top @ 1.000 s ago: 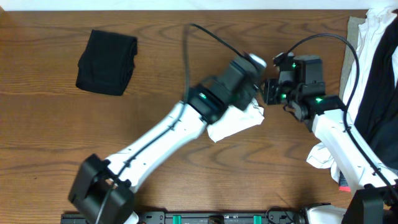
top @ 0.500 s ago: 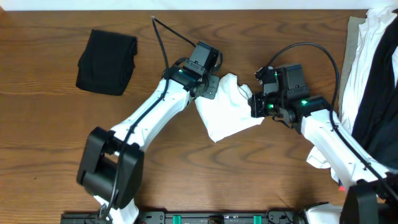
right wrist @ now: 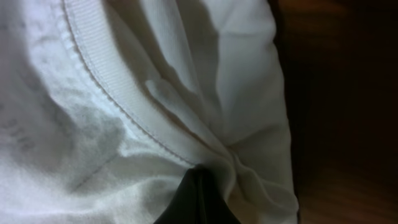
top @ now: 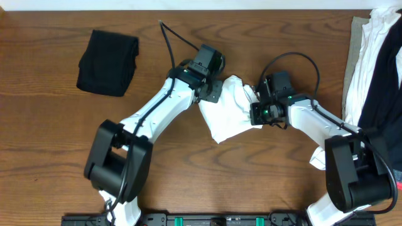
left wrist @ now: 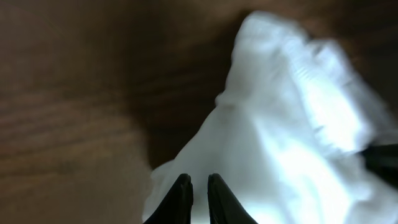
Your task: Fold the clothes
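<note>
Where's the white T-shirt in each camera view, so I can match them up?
Overhead: white T-shirt bunched at frame centre.
Left wrist: white T-shirt fills the right half.
Right wrist: white T-shirt fills left and centre.
Shared landmark: brown wooden table, beside it in all three.

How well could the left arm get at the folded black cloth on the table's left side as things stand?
Probably yes. Only bare table lies between the left gripper and the folded black cloth, and its jaws are empty, above the white T-shirt.
</note>
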Controlling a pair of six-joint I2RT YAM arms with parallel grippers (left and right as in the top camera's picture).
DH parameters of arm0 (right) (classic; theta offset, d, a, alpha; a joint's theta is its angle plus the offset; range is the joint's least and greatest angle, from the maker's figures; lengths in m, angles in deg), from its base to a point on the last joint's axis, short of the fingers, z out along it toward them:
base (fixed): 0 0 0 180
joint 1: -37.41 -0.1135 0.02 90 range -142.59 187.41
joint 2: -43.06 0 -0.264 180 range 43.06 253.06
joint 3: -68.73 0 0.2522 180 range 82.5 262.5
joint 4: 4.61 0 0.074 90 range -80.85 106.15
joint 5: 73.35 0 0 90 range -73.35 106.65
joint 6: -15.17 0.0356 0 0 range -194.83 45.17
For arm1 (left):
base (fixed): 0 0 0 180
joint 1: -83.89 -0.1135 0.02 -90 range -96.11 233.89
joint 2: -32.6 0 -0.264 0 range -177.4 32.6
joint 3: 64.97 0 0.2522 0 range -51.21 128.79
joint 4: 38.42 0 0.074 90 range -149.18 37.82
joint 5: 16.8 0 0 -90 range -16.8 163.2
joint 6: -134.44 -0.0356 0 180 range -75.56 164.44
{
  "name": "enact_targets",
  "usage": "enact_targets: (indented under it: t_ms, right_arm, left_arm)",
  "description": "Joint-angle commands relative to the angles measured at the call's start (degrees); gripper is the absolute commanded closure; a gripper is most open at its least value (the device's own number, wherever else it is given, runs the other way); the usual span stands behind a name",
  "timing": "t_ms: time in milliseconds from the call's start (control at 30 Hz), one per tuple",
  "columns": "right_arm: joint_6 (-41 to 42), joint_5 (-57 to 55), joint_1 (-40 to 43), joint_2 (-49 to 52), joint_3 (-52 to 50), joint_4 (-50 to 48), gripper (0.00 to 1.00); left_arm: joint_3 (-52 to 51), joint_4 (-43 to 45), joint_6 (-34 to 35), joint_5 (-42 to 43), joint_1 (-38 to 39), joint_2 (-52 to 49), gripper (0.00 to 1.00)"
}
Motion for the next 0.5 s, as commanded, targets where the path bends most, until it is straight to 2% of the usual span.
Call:
enact_targets:
  t_ms: [0,200,267,467]
  right_arm:
    - [-0.4,-3.2,-0.7,4.9,-1.2,0.3,0.99]
    - [-0.4,-3.2,-0.7,5.2,-1.2,0.3,0.99]
    - [-0.4,-3.3,-0.7,5.2,-1.2,0.3,0.99]
    - [-0.4,-3.4,-0.7,5.2,-1.2,-0.1,0.99]
  left_arm:
    - [-0.6,-1.7,0.5,-0.9,-0.3,-4.2,0.87]
    - [-0.6,-3.9,0.5,-9.0,-0.3,-8.5,0.89]
    - [-0.6,-4.5,0.5,-10.1,-0.3,-8.5,0.94]
    - [1.7,-3.1,0.5,-11.7,-0.3,-3.5,0.94]
